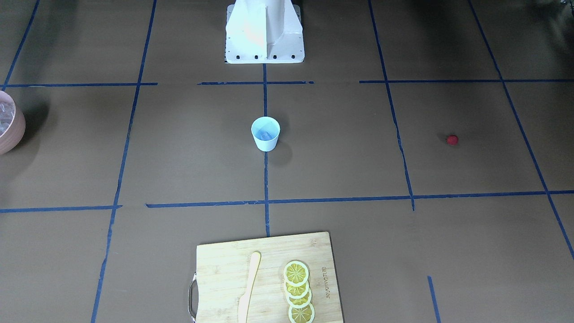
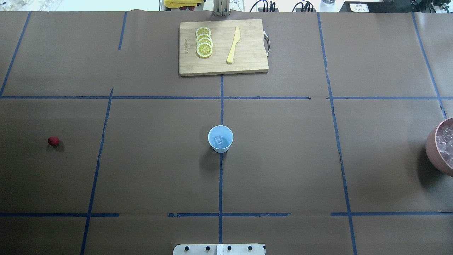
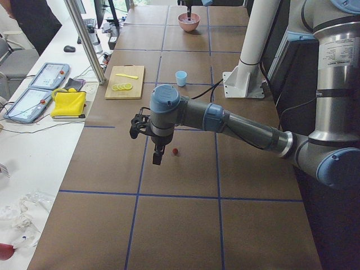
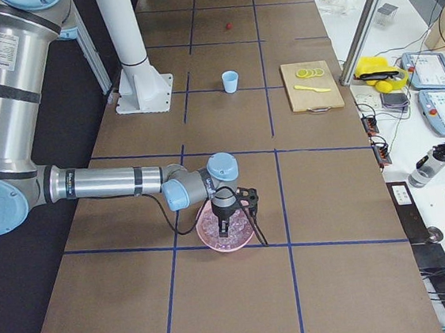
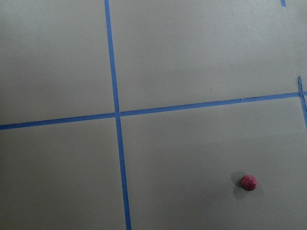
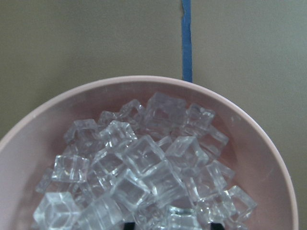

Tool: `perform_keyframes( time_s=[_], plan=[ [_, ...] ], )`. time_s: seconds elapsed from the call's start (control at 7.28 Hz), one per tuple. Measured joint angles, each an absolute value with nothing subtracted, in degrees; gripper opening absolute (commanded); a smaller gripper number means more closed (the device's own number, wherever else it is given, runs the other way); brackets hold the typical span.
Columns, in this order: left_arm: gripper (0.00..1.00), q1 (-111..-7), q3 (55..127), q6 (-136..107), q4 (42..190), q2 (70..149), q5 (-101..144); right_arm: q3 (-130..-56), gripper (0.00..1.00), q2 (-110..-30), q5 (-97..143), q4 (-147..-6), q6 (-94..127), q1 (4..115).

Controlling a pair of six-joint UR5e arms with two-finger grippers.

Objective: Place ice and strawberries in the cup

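Neither arm is caught by the overhead or front-facing views; both are seen only from the table ends. From the left end, the left gripper is seen hanging above the table close to the one strawberry, which lies apart from it on bare paper, well off from the cup; its jaw state cannot be told. From the right end, the right gripper is seen over the pink bowl. Only two dark tip slivers are shown by its wrist camera, so grasping or released cannot be told. One cube of ice is seen inside the one cup from overhead; the bowl's heap is too many to count. Also noted: one cutting board, four lemon slices, one yellow knife.
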State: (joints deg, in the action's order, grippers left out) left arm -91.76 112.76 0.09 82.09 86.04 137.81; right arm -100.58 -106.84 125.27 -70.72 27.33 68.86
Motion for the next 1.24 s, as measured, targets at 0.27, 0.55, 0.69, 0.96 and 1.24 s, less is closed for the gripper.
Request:
perform_keyframes(
  time_s=[0.27,0.55,0.69,0.96,1.24],
  plan=[
    [1.0,-91.76,112.79,0.09,82.09,86.05,137.81,-100.34,0.6,-106.85,125.25,-70.75,27.33,68.82],
    [1.0,-91.76,112.96,0.09,82.07,86.02,137.81,-100.2,0.59,-106.75,125.28,-70.77,27.33,68.82],
    [1.0,-91.76,112.99,0.09,82.05,85.99,137.81,-100.15,0.58,-106.61,125.27,-70.85,27.33,68.82],
    [1.0,-91.76,113.05,0.09,82.06,85.96,137.81,-100.11,0.58,-106.33,125.25,-70.97,27.39,68.82],
    [1.0,-91.76,113.06,0.09,82.05,85.96,137.81,-100.11,0.57,-106.27,125.25,-70.99,27.42,68.82]
  ],
)
